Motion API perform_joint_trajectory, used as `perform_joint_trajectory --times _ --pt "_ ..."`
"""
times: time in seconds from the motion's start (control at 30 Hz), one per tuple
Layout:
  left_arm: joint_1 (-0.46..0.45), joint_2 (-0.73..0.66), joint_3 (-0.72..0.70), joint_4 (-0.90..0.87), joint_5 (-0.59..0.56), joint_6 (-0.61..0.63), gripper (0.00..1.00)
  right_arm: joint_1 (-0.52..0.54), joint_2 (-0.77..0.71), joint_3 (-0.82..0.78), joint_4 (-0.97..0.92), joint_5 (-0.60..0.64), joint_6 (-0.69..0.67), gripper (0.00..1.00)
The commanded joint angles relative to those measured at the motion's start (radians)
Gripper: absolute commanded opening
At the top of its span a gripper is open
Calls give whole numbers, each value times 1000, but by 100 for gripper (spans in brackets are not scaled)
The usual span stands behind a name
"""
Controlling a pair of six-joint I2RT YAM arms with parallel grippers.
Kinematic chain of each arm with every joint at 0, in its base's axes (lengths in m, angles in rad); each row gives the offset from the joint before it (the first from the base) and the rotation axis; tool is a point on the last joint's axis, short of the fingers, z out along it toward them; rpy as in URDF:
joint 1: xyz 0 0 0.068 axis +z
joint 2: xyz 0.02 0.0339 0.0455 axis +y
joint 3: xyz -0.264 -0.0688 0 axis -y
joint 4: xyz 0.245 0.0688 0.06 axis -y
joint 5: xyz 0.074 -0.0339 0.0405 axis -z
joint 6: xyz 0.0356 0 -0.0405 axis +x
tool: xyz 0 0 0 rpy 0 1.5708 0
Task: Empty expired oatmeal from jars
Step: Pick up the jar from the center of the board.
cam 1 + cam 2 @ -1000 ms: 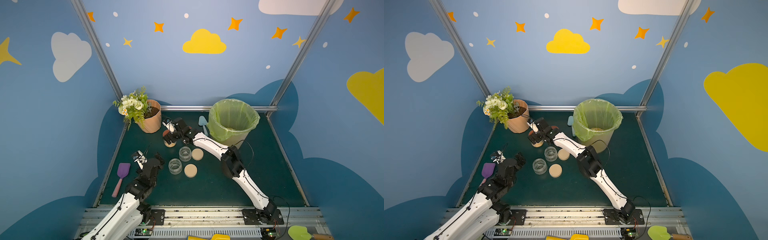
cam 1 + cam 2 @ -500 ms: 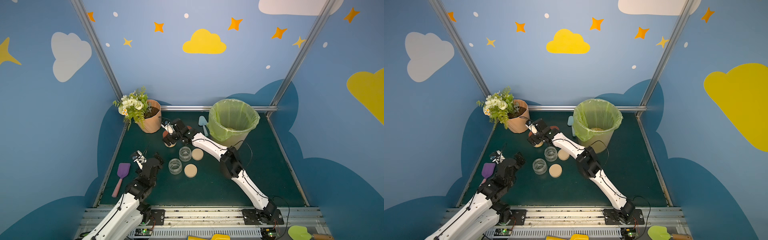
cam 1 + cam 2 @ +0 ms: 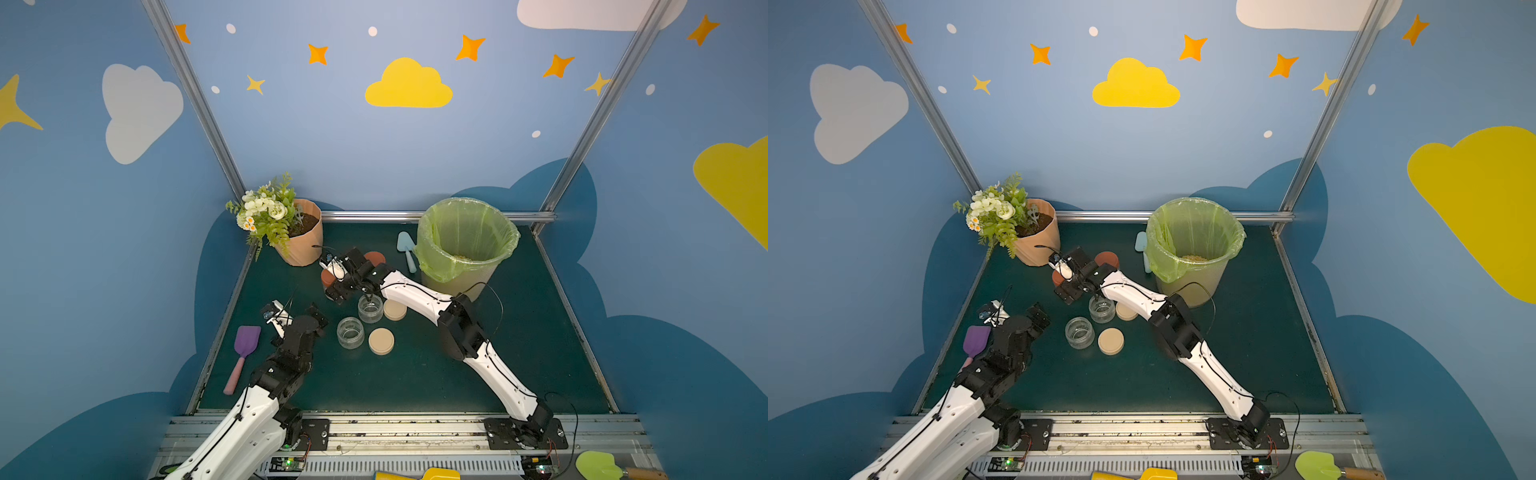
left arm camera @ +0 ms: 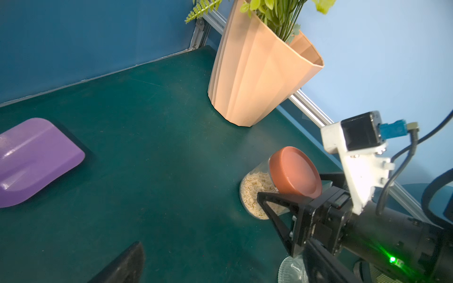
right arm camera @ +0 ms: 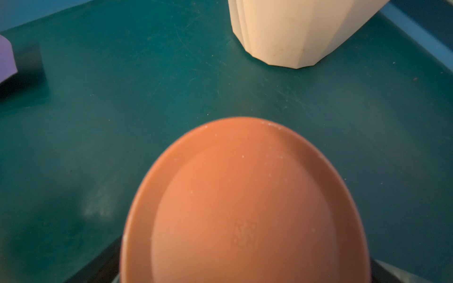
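A clear jar of oatmeal (image 4: 255,188) with a rust-red lid (image 5: 245,201) stands upright near the flowerpot. My right gripper (image 3: 334,282) straddles it, one finger (image 4: 269,203) on each side, close against it; whether they press on it I cannot tell. A second red-lidded jar (image 3: 374,257) stands just behind. Two open empty jars (image 3: 370,308) (image 3: 350,332) stand mid-table with beige lids (image 3: 395,309) (image 3: 381,340) beside them. My left gripper (image 3: 307,318) hovers open and empty at the front left.
The beige bin with green liner (image 3: 465,232) stands back right, oatmeal (image 3: 1194,258) on its bottom. The peach flowerpot (image 3: 303,249) stands back left. A blue trowel (image 3: 406,249) lies beside the bin, and a purple spatula (image 3: 245,345) by the left edge.
My right gripper has shifted slightly toward the front left around the red-lidded jar, and its jaws have narrowed a little. The left arm has not moved.
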Motion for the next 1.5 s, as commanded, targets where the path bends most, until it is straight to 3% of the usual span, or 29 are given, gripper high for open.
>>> perform_joint_trajectory --times 0.0,0.4,0.6,1.47 --pt "5 1 -10 12 2 -6 100 13 -32 -28 -10 -24 -4 97" --pt "9 -49 -7 -25 -2 4 100 -15 7 -1 152 -32 100 98" --pt "10 -62 -7 -34 -2 11 100 -26 59 80 126 -58 122 98" --pt "22 -68 -15 -25 13 6 100 -33 78 72 112 -93 126 93"
